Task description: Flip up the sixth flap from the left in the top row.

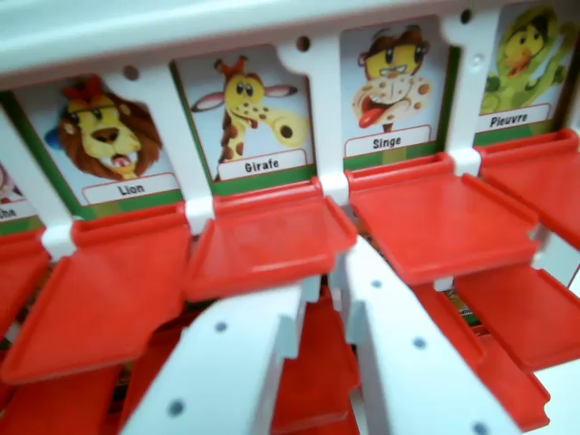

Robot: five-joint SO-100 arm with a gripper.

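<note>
A white board frame holds a row of animal cards: Lion, Girafe, Singe and Pieuvre. Under each card a red flap lies folded down: the Lion flap, the Girafe flap, the Singe flap and the Pieuvre flap. My gripper comes up from the bottom edge with two white fingers. It is open by a narrow gap, with nothing held. The left finger ends under the Girafe flap's front right corner. The right finger points into the gap between the Girafe and Singe flaps.
More red flaps of a lower row lie folded down beneath the upper ones, partly hidden by my fingers. Another card and flap are cut off at the wrist view's left. White hinge posts separate neighbouring flaps.
</note>
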